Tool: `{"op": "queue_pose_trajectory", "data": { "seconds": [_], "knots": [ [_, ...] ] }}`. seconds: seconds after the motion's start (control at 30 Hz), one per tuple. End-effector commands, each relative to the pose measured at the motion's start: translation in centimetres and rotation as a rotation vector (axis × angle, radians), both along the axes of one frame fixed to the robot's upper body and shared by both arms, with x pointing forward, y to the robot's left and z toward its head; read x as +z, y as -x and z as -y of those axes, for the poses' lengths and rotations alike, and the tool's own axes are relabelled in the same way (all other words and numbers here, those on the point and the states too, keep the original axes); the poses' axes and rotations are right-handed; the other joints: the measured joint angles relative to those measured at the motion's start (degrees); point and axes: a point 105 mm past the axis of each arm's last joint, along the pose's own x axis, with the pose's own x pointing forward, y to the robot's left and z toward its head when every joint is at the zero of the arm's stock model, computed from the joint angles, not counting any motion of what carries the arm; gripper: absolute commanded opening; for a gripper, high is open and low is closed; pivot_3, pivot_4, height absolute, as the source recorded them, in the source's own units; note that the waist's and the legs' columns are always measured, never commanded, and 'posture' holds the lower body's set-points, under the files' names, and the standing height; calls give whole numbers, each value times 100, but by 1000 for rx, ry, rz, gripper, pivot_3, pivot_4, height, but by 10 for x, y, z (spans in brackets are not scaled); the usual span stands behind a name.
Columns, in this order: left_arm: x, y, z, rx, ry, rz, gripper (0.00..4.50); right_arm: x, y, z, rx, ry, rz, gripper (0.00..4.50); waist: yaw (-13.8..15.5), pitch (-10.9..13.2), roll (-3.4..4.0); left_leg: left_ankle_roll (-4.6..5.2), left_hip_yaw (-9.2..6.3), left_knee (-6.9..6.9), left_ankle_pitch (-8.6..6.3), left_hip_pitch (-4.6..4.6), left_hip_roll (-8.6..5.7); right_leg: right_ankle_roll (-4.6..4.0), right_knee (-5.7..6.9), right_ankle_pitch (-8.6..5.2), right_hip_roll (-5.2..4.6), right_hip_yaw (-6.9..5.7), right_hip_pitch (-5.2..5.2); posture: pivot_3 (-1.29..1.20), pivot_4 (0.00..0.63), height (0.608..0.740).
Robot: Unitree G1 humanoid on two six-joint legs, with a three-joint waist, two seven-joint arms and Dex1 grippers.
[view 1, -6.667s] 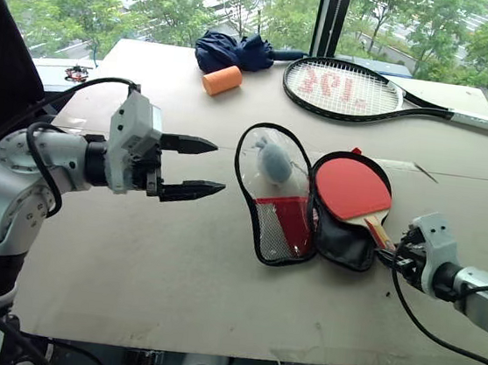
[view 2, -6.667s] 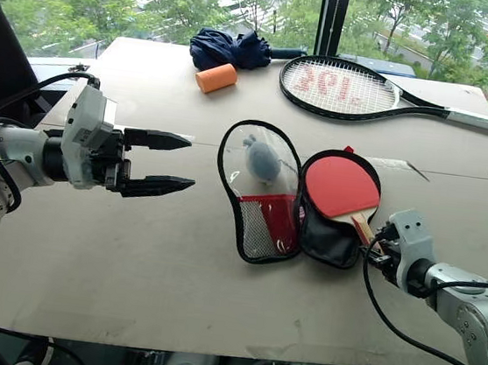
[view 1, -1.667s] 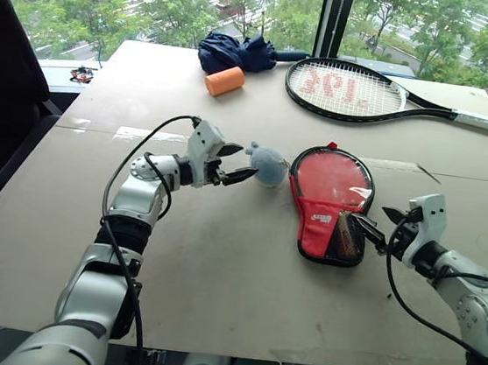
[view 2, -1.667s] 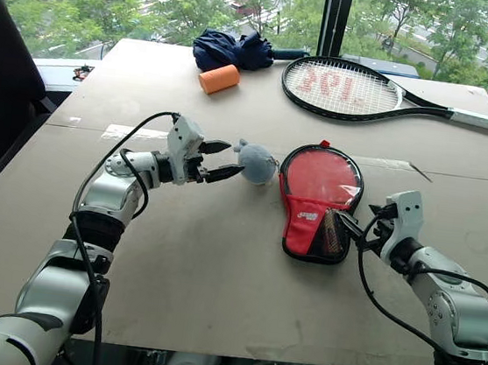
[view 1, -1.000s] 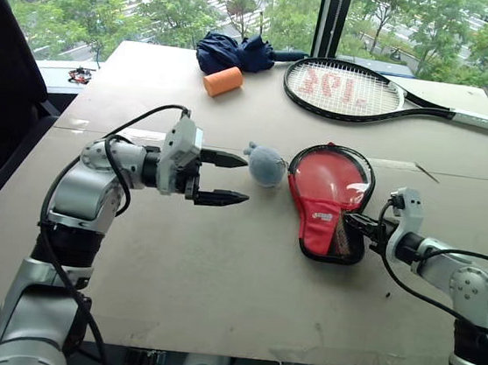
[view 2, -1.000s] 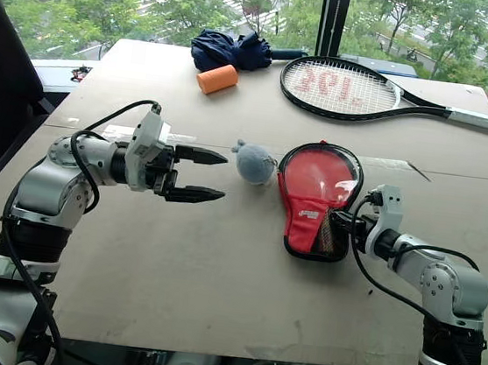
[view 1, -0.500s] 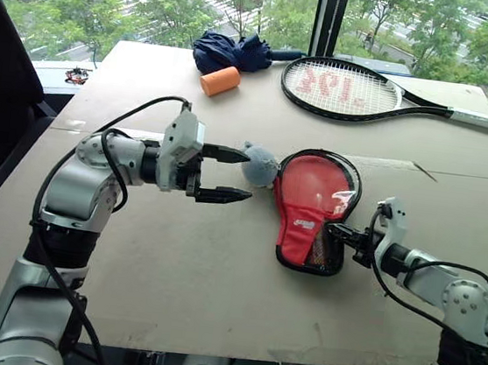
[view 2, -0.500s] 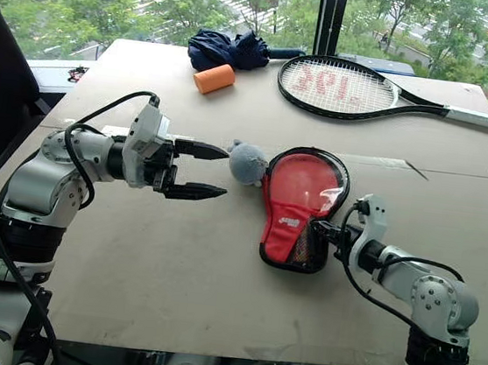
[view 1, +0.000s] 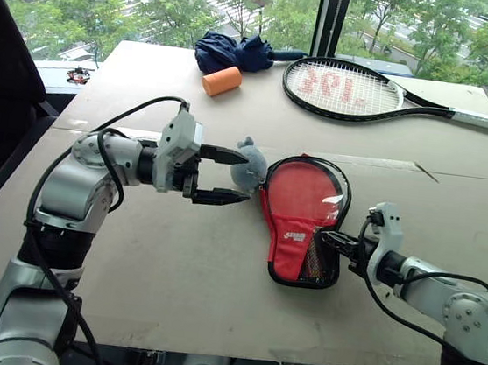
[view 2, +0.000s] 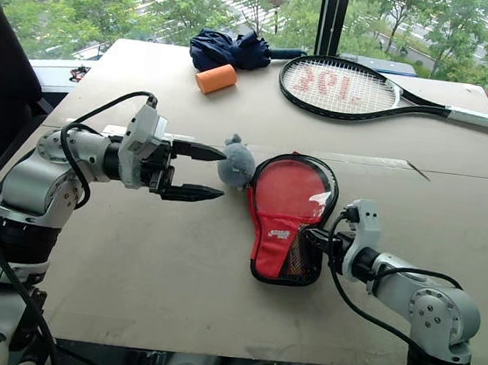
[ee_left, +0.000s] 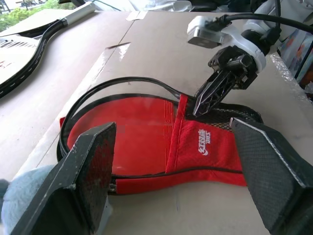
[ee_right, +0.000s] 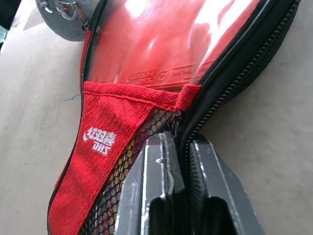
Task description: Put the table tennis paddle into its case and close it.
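With the table tennis paddle [view 1: 308, 199] lying inside the case [view 1: 303, 220] on the bench [view 1: 216, 276], the right pincer [view 1: 332, 241] is nipping the case's zip edge, apparently for closing, while the left pincer [view 1: 227, 177] is hovering spread beside the fish charm [view 1: 248, 164].

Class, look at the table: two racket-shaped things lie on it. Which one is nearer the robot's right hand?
The red and black case, at the right hand. The black strung tennis racket lies at the table's far edge by the window.
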Motion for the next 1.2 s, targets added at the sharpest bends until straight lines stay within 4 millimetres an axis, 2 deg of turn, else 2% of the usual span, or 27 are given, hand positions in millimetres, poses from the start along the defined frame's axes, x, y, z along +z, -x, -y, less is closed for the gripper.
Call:
{"op": "queue_pose_trajectory", "data": {
  "seconds": [0.03, 0.07, 0.1, 0.23, 0.3, 0.37, 0.5, 0.6, 0.7, 0.77, 0.9, 1.03, 1.2],
  "knots": [
    [9, 0, -13, 31, -1, 40, 3791, 25, 3, 17, 66, 82, 153, 2399, -1, -2, -8, 0, 1, 0, 0, -1, 0, 0, -2, 0, 0, -1, 0, 0, 150, 740],
    [9, -1, -15, 39, -5, 39, 3791, 29, 3, 22, 78, 95, 177, 2590, 1, -2, -11, 0, 0, -2, 0, -1, 1, 0, -3, -1, 1, -1, 0, 0, 150, 740],
    [8, -2, -17, 45, -9, 38, 3791, 33, 4, 26, 95, 117, 193, 3086, 1, -1, -9, 0, -1, -2, 0, -1, 4, 0, -3, 0, 3, -3, 1, 0, 150, 740],
    [8, -5, -22, 64, -11, 34, 3791, 47, 5, 23, 243, 237, 352, 3086, -2, -1, -11, 0, 3, 0, 0, 1, 4, 0, -2, -2, 3, -2, 1, 0, 150, 740],
    [6, -17, -29, 131, 4, 35, 3791, 49, 0, 7, 329, 288, 485, 3086, -7, -2, -12, 0, 4, 0, 0, 3, 7, 2, -3, -2, 5, -2, 1, 0, 150, 740],
    [1, -31, -39, 218, -2, 37, 3791, 51, -3, -16, 375, 212, 562, 3086, -14, -1, -16, 0, 3, -1, 0, 4, 9, 3, -2, -2, 7, -3, 1, 0, 150, 740],
    [-11, -54, -55, 340, -27, 35, 3791, 30, -8, -39, 456, 233, 603, 3086, 9, 0, -17, 0, -3, 1, 0, 0, 12, 2, 3, 1, 14, -6, -3, 0, 150, 740],
    [-19, -65, -57, 362, -31, 26, 3791, 11, -16, -45, 444, 246, 563, 3086, 43, -3, -24, -1, -3, 4, 0, -6, 1, 1, -3, 1, 4, -7, -2, 0, 150, 740],
    [-27, -72, -50, 330, -25, 2, 3791, -15, -20, -42, 444, 307, 431, 3086, 47, -2, -24, -1, 1, 11, 1, -9, -8, 1, -3, 1, -6, -5, -1, 0, 150, 740],
    [-32, -74, -43, 295, -18, -33, 3791, -25, -19, -43, 450, 303, 353, 3086, 31, -5, -28, -1, 4, 17, 1, -10, -12, 0, -1, 2, -9, -1, 0, 0, 150, 740],
    [-40, -76, -35, 264, -11, -104, 3791, -26, -21, -45, 438, 289, 308, 3086, 11, -15, -43, -1, -7, 15, 1, 0, -7, 0, 8, 2, -3, -8, 5, 0, 150, 740],
    [-53, -93, -28, 341, -10, -167, 3791, -25, -26, -46, 413, 295, 307, 3086, 9, -16, -45, -1, -15, 15, 1, 1, -5, 1, 13, 2, 1, -15, 6, 0, 150, 740],
    [-72, -100, -15, 341, -75, -167, 3791, -25, -26, -51, 412, 282, 301, 3086, 0, -19, -47, -1, -14, 16, 1, 3, -5, 2, 14, 3, 2, -15, 6, 0, 150, 740]
  ]
}}
